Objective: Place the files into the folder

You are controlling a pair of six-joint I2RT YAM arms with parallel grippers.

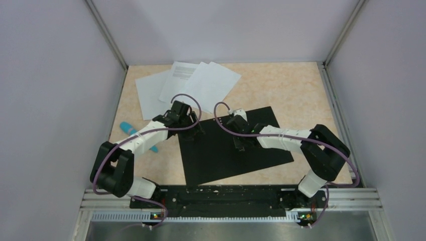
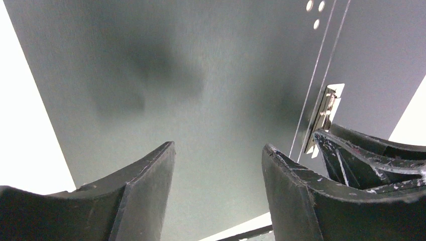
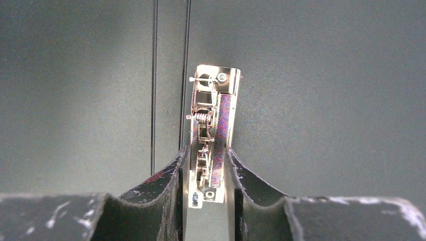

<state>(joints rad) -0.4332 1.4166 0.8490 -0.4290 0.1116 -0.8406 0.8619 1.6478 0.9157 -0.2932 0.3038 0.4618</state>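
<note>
The right pincer [image 3: 207, 173] is narrowed to a slim gap, and the metal clip [image 3: 211, 130] sits in that gap. Both fingertips [image 3: 171, 186] appear to press its sides, so it looks clamped on the clip's near end. The clip runs lengthwise straight away from the wrist camera, beside the two thin crease lines of the spine.

The left pincer [image 2: 218, 170] is spread wide and has hold of nothing. Its fingers [image 2: 150, 181] hang over the bare black inside of the folder [image 2: 201, 75]. The right pincer's black fingers show at the right edge of that view, by the clip.

From above, the folder lies open and flat on the table [image 1: 301, 90], black inside up, in the middle toward the near edge. Its long axis runs left to right, with the right end turned a little toward the far side. The spine crosses it from near to far, and the clip is about midway between the near and far edges.

The left arm is folded at the elbow near its base, with the forearm reaching out to the folder's far left corner. The right arm bends at the right edge, its forearm reaching left to the spine.

The files [image 1: 191, 85] lie fanned and overlapping at the far left of the table, outside the folder, the printed sheet in the middle. A blue-green pen [image 1: 128, 129] lies partly under the left forearm.
</note>
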